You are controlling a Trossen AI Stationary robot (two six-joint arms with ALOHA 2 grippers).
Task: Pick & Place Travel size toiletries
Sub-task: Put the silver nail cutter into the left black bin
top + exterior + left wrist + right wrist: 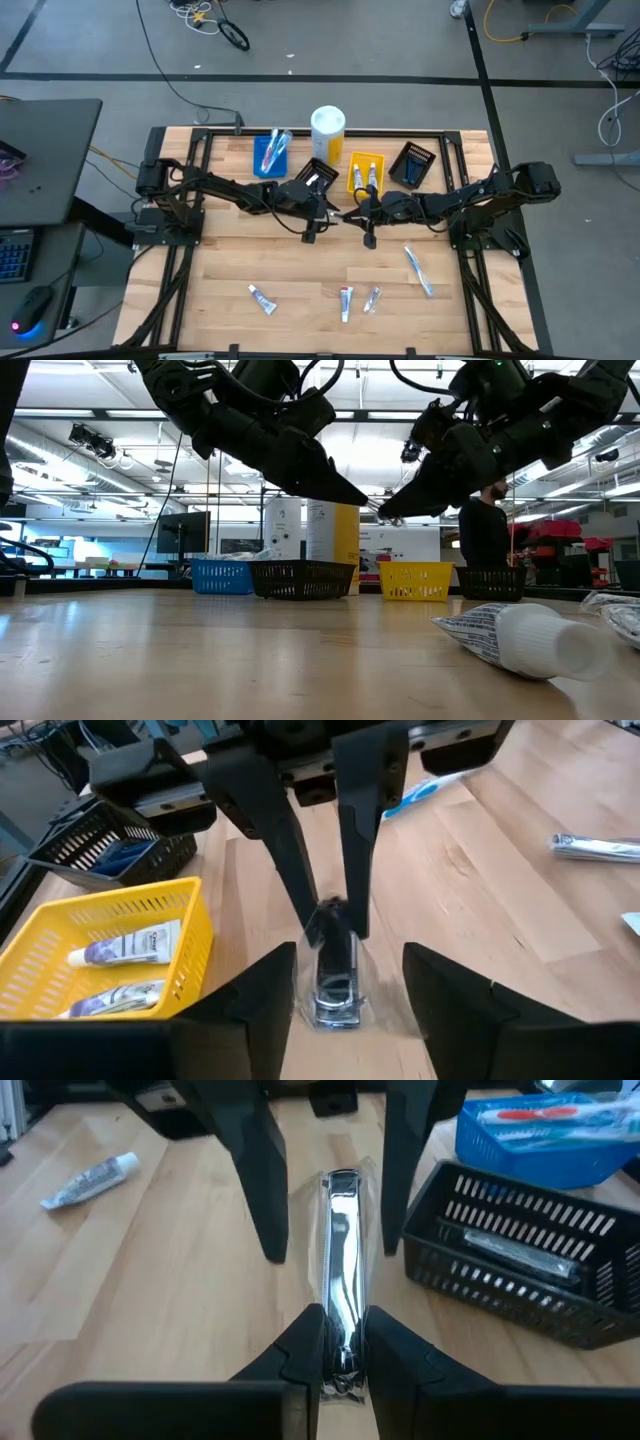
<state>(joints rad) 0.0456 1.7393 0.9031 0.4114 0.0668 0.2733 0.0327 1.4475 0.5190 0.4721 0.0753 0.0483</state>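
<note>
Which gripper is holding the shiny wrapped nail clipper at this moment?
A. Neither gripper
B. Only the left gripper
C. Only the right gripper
C: the right gripper is shut on the nail clipper, while the left gripper stands open around its far end, fingers clear.

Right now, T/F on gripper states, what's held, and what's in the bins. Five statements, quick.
1. The right gripper is shut on the packaged nail clipper. True.
2. The left gripper is clamped on that nail clipper too. False: its fingers stand open on either side of the nail clipper's free end.
3. The yellow bin holds two small tubes. True.
4. The blue bin is empty. False: it holds toothbrushes.
5. No toiletries are left on the open table. False: two tubes, one shiny wrapped packet and one toothbrush lie on the near part of the table.
</note>
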